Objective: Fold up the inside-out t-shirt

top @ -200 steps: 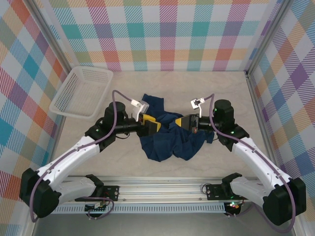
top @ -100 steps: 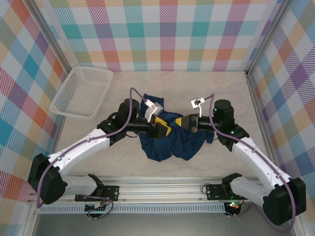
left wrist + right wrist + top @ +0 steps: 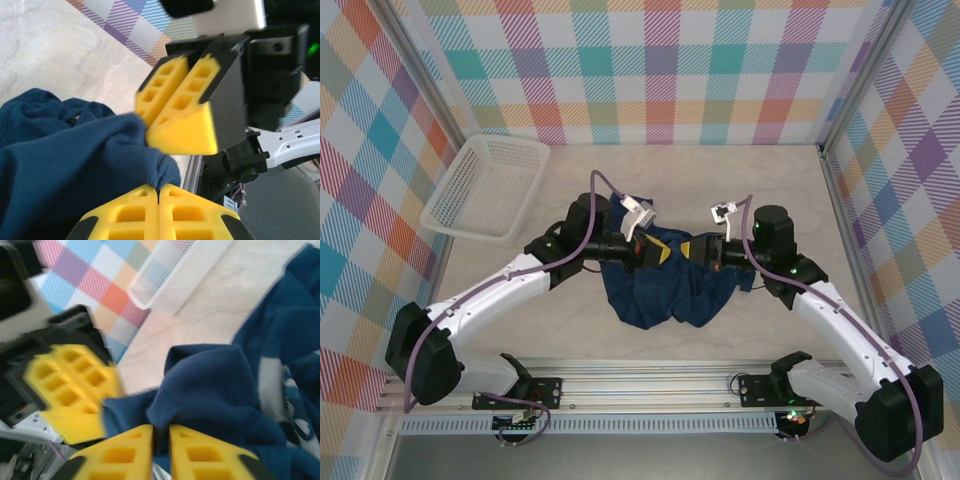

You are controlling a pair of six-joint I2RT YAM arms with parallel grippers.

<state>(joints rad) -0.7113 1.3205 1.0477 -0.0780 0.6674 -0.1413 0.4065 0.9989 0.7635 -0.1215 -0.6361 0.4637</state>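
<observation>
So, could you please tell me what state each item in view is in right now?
inside-out t-shirt: crumpled, not folded, one bunch of cloth pinched by both grippers.
left gripper: shut on the cloth.
right gripper: fingers nearly together, with cloth between them.
white basket: upright, looks empty.

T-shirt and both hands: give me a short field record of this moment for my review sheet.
t-shirt: dark navy, bunched in a heap mid-table, not folded
left hand: shut on a raised bit of the t-shirt
right hand: tip to tip with the left hand, pads slightly apart with cloth between; grip unclear
basket: white, far left, apart from the t-shirt
</observation>
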